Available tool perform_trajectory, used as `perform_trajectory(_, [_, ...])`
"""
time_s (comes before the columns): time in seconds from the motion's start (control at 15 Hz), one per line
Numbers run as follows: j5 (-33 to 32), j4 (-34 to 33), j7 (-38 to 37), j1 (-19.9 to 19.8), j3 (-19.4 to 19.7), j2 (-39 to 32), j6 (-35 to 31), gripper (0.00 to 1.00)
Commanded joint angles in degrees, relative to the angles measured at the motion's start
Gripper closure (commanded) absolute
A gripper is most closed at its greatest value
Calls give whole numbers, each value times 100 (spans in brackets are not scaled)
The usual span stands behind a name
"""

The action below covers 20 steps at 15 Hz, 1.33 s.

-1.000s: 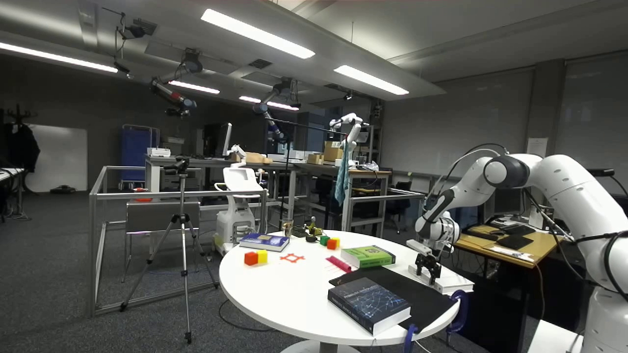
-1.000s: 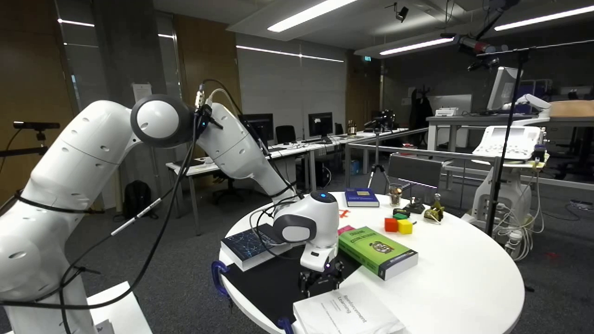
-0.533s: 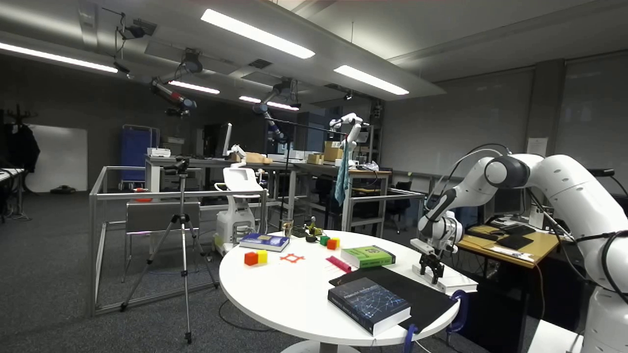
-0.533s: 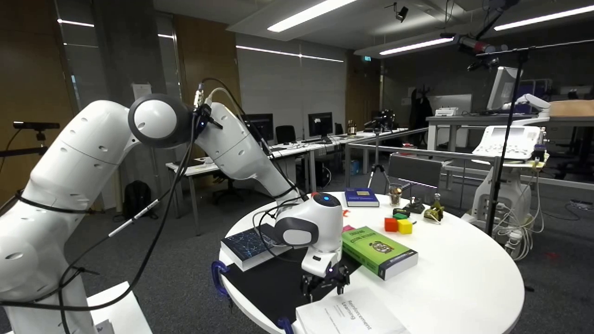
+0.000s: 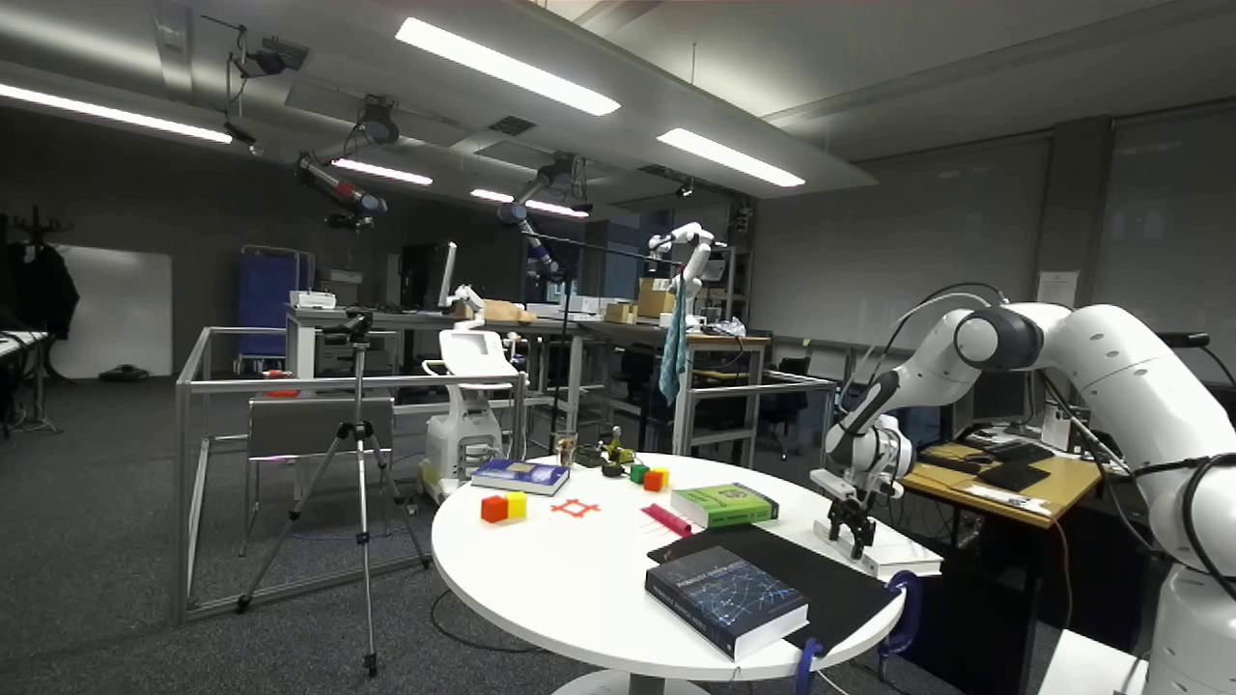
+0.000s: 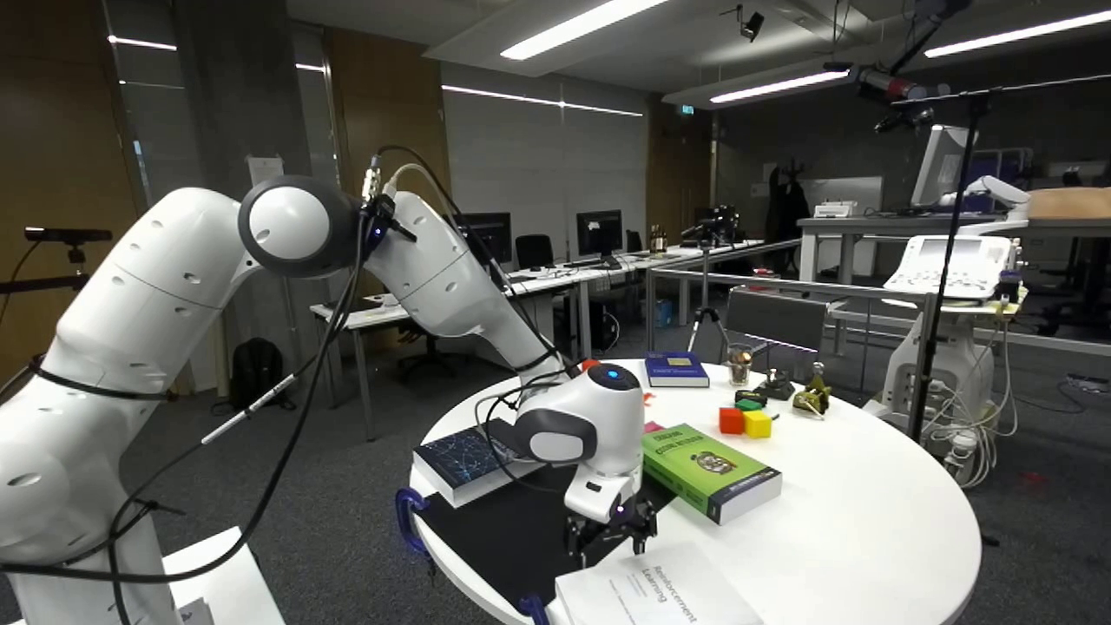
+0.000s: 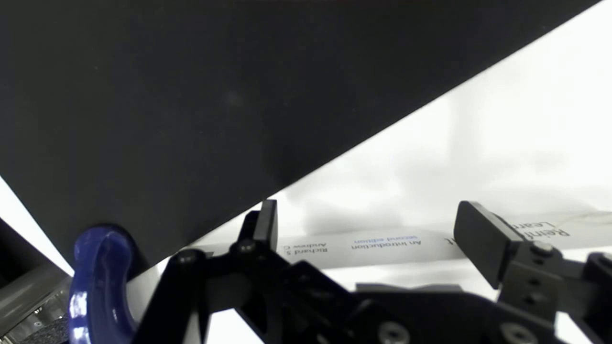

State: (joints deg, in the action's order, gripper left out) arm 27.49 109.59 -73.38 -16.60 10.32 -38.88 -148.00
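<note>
One white book (image 6: 660, 592), spine (image 7: 377, 251) facing mat (image 7: 201, 114); long axis (seemingly) along the spread claw (image 7: 372, 227).

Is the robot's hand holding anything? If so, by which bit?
Nothing is held: the hand is wide open, close to the white book.

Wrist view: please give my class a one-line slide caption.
Open gripper, a lettered white book showing between its jaws, with a black mat and blue clamp in frame.
</note>
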Motion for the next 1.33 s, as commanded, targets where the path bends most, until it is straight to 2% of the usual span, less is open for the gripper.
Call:
perform_trajectory(0.0, [169,-89,27,-118,27,11,124,0])
perform_trajectory(1.07, [271,-111,-417,-131,118,-28,97,0])
perform_trajectory(1.27, [217,-26,-303,-88,75,117,74,0])
